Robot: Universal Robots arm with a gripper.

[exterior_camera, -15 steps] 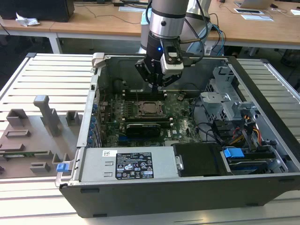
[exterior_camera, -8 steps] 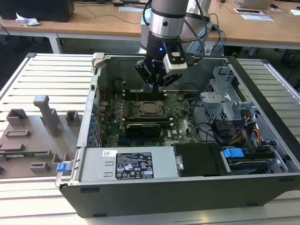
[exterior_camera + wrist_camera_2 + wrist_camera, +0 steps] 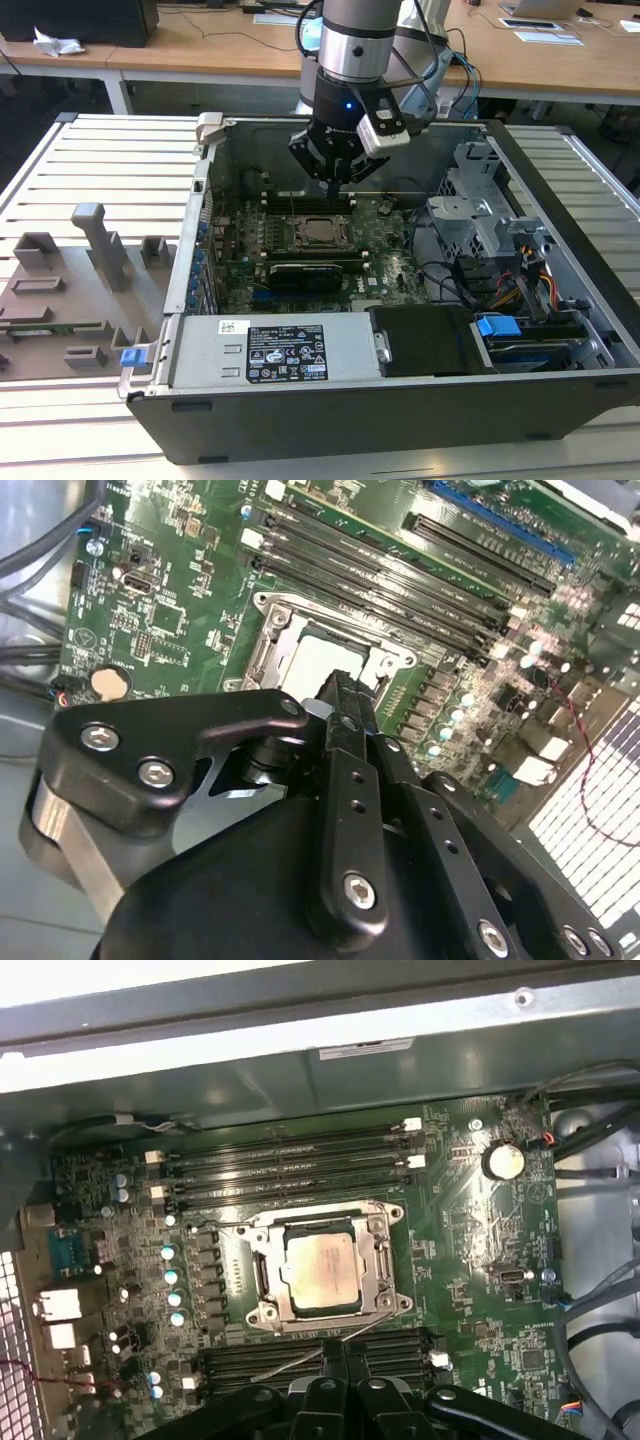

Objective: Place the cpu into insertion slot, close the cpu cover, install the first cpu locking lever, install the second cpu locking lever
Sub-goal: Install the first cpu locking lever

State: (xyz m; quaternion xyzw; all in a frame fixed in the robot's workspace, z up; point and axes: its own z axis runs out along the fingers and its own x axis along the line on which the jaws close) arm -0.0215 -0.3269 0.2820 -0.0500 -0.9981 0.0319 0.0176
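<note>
The cpu [image 3: 320,1270] sits flat in the insertion slot [image 3: 268,1312], its pale metal top showing through the cut-out of the cpu cover [image 3: 383,1260], which lies down over it. A thin wire lever [image 3: 290,1362] slants along one edge of the socket, standing off the board. The gripper [image 3: 340,1348] has its fingers pressed together, and whether the tips pinch that lever I cannot tell. In the exterior view the gripper hangs just beyond the socket's far edge, over the memory slots [image 3: 310,203]. A black expansion card [image 3: 305,272] lies nearer, inside the open computer case [image 3: 400,410].
</note>
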